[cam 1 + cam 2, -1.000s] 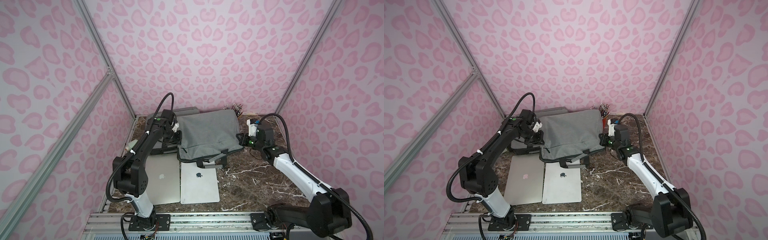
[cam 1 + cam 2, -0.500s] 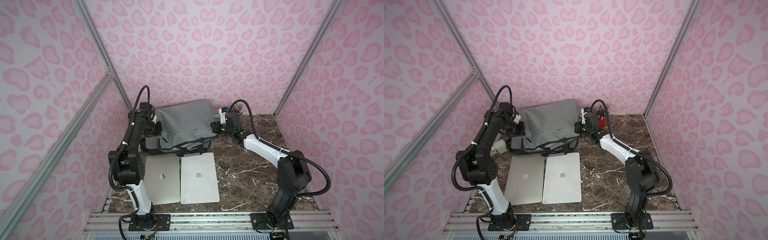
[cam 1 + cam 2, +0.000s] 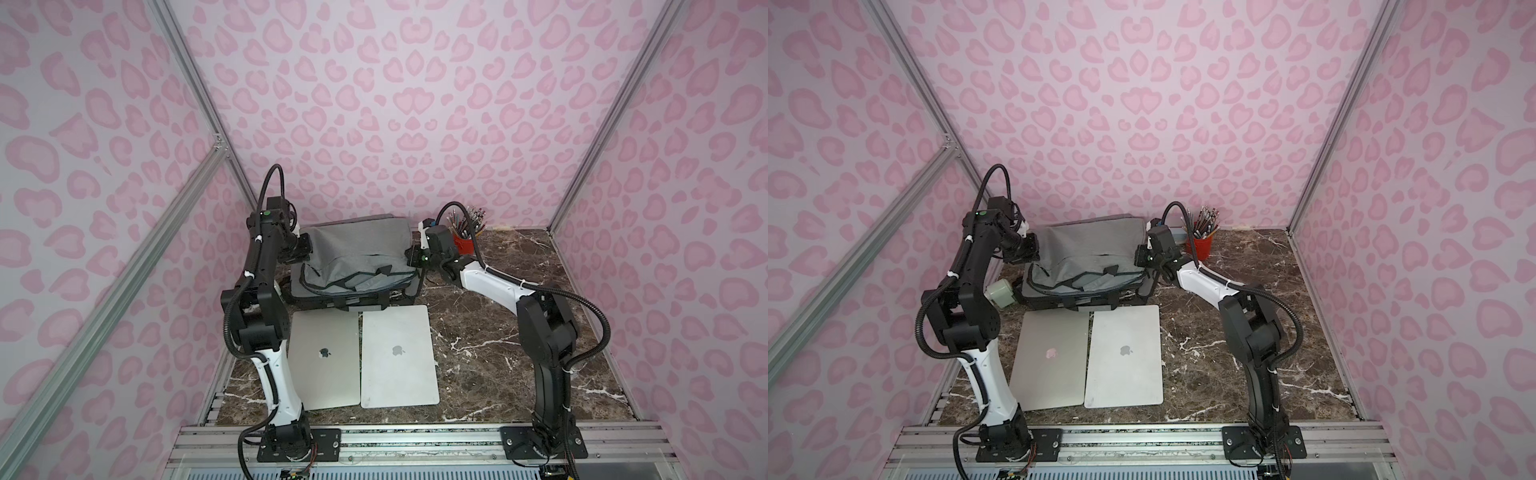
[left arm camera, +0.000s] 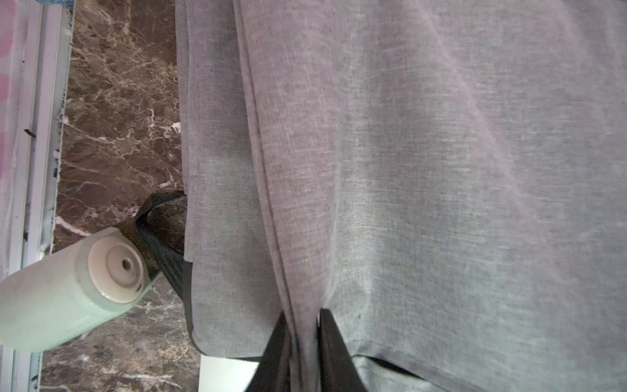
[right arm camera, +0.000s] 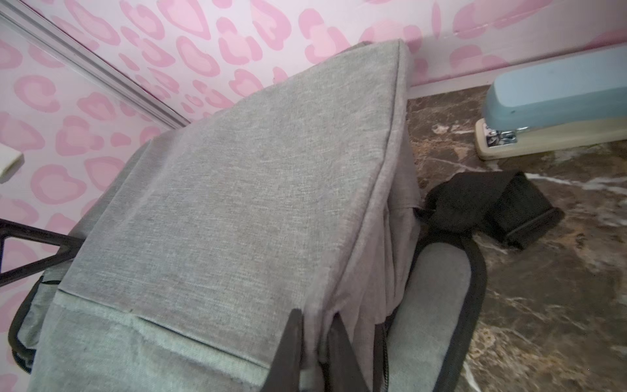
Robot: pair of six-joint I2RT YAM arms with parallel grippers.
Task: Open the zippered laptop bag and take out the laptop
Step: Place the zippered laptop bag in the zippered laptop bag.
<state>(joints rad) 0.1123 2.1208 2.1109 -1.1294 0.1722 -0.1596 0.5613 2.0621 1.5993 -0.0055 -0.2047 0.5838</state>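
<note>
Tabletop bears laptop bag pinched between left tool, right tool.

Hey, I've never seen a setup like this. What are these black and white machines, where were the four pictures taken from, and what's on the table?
These are two robot arms, each ending in a two-fingered gripper. Two pictures look down from one overhead camera pair; two come from cameras on the arms' wrists. On the marble table are a grey laptop bag, two closed silver laptops in front of it, a red pencil cup, a blue stapler and a pale green container. The left gripper and the right gripper each pinch the bag's fabric, on opposite sides.
</note>
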